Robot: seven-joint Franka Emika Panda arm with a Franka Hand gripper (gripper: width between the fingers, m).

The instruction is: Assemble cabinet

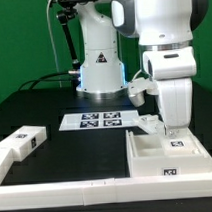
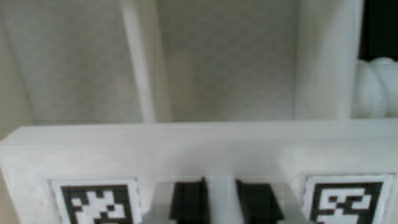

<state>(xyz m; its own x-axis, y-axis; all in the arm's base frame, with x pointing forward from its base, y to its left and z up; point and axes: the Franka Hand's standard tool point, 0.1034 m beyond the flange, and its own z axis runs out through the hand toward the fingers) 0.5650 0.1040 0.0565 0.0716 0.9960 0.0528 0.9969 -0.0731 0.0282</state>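
- the gripper [image 1: 175,127] is down at the white cabinet shell [image 1: 157,164], on the black table [image 1: 44,105] at the exterior view's right.
- its fingers are nearly shut.
- a drawer-like block [image 1: 23,141] lies well apart, left.

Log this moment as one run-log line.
step: cabinet assembly | gripper low over cabinet shell, nearly shut | loose block at exterior view's left, apart from shell

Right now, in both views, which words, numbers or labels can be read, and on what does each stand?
No readable words or numbers.
Square black-and-white tags, patterns without letters: on the marker board and the cabinet.
Blue light on the robot base: too blurred to read.
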